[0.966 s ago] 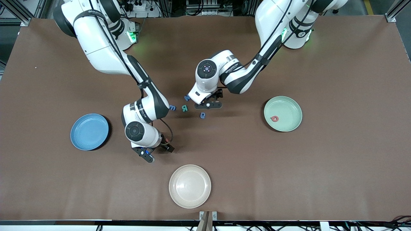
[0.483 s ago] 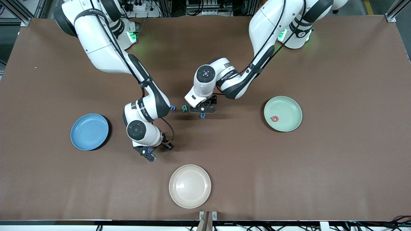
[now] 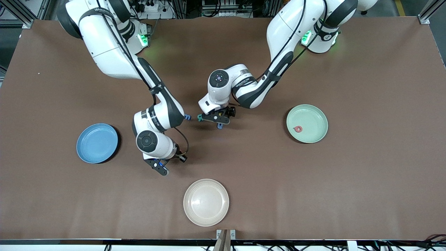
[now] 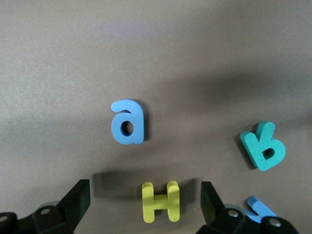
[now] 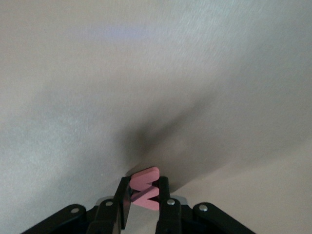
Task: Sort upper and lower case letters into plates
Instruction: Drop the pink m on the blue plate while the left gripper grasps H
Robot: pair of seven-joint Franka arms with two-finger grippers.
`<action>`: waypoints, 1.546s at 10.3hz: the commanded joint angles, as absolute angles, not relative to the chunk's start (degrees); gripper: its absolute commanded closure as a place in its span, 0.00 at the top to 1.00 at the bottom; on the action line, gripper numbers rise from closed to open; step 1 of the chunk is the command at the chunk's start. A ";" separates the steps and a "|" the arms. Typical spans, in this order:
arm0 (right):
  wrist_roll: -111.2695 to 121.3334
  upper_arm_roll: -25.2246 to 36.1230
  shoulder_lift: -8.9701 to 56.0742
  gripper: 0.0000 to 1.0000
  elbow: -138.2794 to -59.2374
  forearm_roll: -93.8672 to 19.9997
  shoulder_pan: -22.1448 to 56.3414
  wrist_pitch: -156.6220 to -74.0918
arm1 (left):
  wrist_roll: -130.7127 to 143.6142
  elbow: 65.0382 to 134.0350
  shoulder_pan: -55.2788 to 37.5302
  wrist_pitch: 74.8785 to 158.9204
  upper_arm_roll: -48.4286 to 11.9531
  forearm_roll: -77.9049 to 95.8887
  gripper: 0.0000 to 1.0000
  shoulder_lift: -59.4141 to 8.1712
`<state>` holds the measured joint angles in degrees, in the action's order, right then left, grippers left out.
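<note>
Two claws over brown table (image 3: 366,174), left claw (image 4: 144,204) spread, right claw (image 5: 144,195) pinching pink letter (image 5: 145,186)

Two glossy white arms (image 3: 115,52) (image 3: 296,31) with black joint bands, external black cables, round black wrist caps, green base lights; black pincers with silver screws.

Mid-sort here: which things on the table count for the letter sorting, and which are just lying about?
For the job:
blue plate
pale green plate, red-pink letter in it
yellow H under the open left gripper, blue a and teal R beside it
pink letter, held over the table by the right gripper

Just lying about:
cream-white plate
</note>
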<state>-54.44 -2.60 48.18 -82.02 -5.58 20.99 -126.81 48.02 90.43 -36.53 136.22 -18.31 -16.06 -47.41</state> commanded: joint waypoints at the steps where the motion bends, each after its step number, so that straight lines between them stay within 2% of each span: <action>1: -43.57 -3.87 45.36 0.00 -81.40 -5.89 13.74 -120.97 | 47.37 89.65 -37.18 134.83 -17.67 -17.05 1.00 -48.16; 2: -37.15 -3.87 44.66 0.00 -79.56 -5.80 10.14 -116.15 | 47.72 89.30 -37.26 134.82 -17.67 -16.62 0.96 -48.95; 3: -31.09 -3.78 44.21 0.00 -77.71 -5.80 7.24 -110.97 | 47.90 89.30 -37.35 134.82 -17.67 -16.44 0.79 -49.13; 4: -26.41 -3.00 41.77 0.00 -77.61 -4.67 5.47 -107.00 | 47.99 89.21 -37.27 134.74 -17.67 -16.35 0.67 -49.04; 5: -22.28 -1.42 40.36 0.00 -78.39 -3.01 3.80 -104.18 | 48.68 89.21 -37.35 134.21 -17.67 -15.39 0.67 -49.04; 6: -16.84 -0.88 39.38 0.00 -78.92 -1.34 1.60 -101.98 | 49.74 89.12 -37.96 133.43 -17.67 -12.94 0.61 -49.04; 7: -11.31 -0.88 37.98 0.00 -81.19 -0.97 -1.64 -101.87 | 49.83 89.03 -38.49 131.94 -17.67 -11.70 0.52 -49.04; 9: -5.29 -0.88 35.61 0.00 -86.63 -0.79 -5.26 -103.00 | 50.18 88.59 -38.93 131.75 -17.58 -11.69 0.51 -49.22; 10: -3.97 -0.88 33.94 0.00 -91.01 0.51 -5.88 -106.58 | 50.19 88.59 -39.20 131.75 -17.58 -11.69 0.50 -49.22; 12: -1.86 -0.88 32.08 0.00 -96.67 1.14 -7.46 -112.40 | 50.10 88.42 -38.85 131.66 -17.40 -11.60 0.25 -49.04; 13: -0.63 -0.88 32.08 0.32 -96.59 1.14 -7.99 -112.41 | 50.01 88.42 -38.50 131.23 -17.40 -11.51 0.23 -48.96; 14: 0.34 -0.88 32.08 0.99 -96.50 1.14 -8.17 -112.41 | 49.84 88.16 -38.32 129.83 -17.40 -11.51 0.20 -48.87; 16: 0.35 -1.05 32.08 1.00 -96.15 1.06 -7.91 -111.97 | 49.66 85.71 -37.10 124.67 -17.31 -11.43 0.19 -48.43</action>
